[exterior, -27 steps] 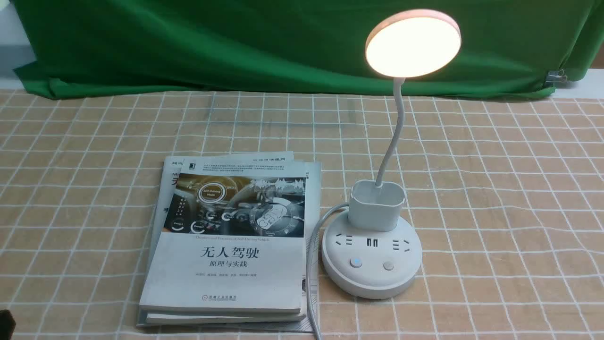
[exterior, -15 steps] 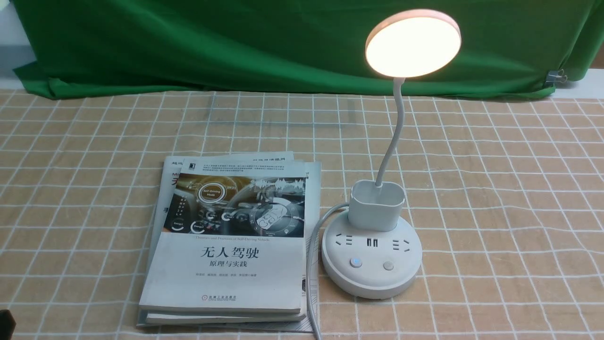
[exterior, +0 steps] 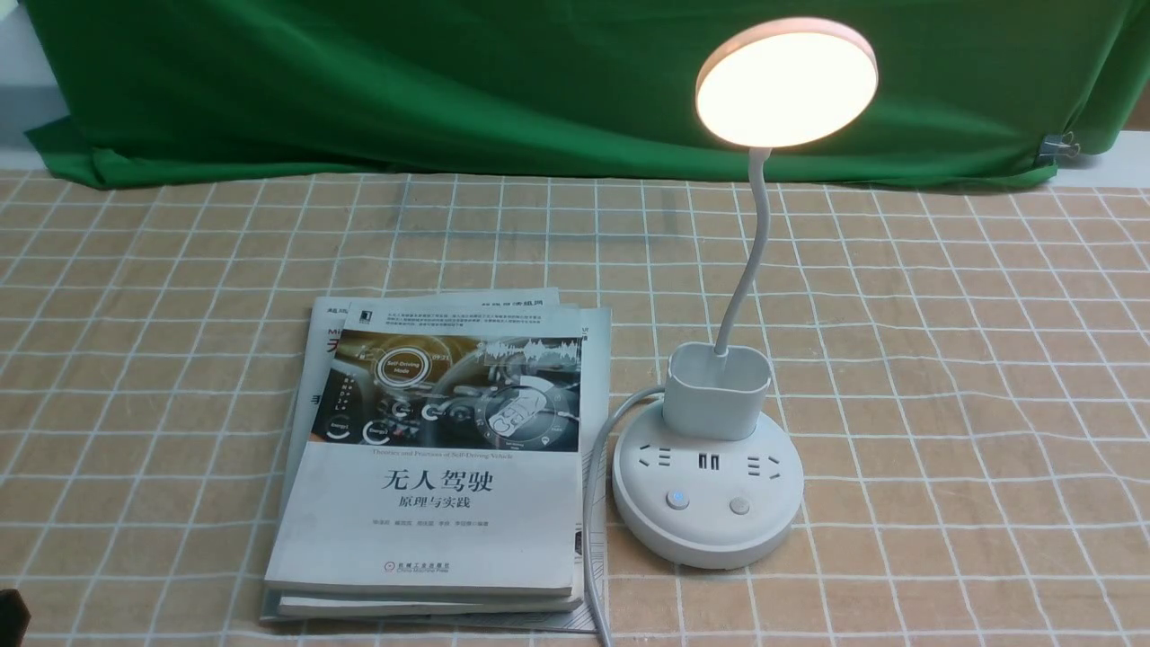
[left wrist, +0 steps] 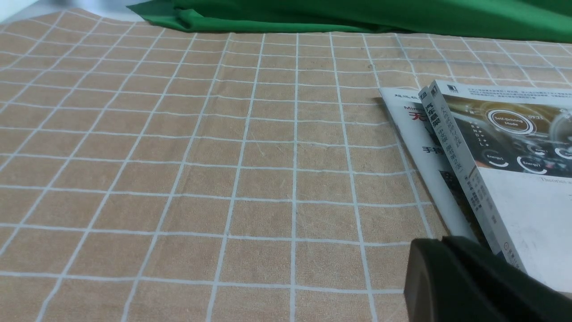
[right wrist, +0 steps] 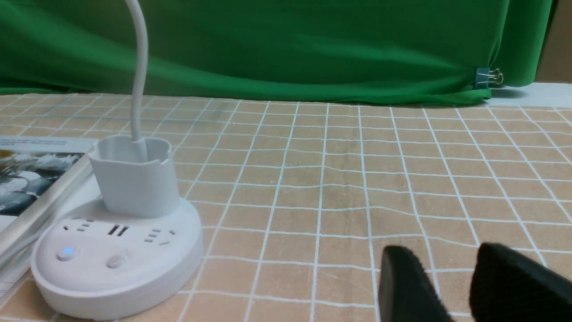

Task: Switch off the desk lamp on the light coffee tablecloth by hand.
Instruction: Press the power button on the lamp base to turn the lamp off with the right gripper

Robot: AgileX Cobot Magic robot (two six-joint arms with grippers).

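While the scene looks unchanged, the right gripper's (right wrist: pixel 440 257) fingers are spread, the left gripper's (left wrist: pixel 435 241) pressed together; at right of center, the lamp's cup holder (exterior: pixel 717 404) surrounds 1 gooseneck (exterior: pixel 753 252).

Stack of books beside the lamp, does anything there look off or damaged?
Slightly untidy: the books sit unevenly, with lower covers jutting out, and the lamp's cord runs along their side. No damage shows.

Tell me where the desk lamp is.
In the front view, the desk lamp stands right of the book stack, on the gridded tablecloth.
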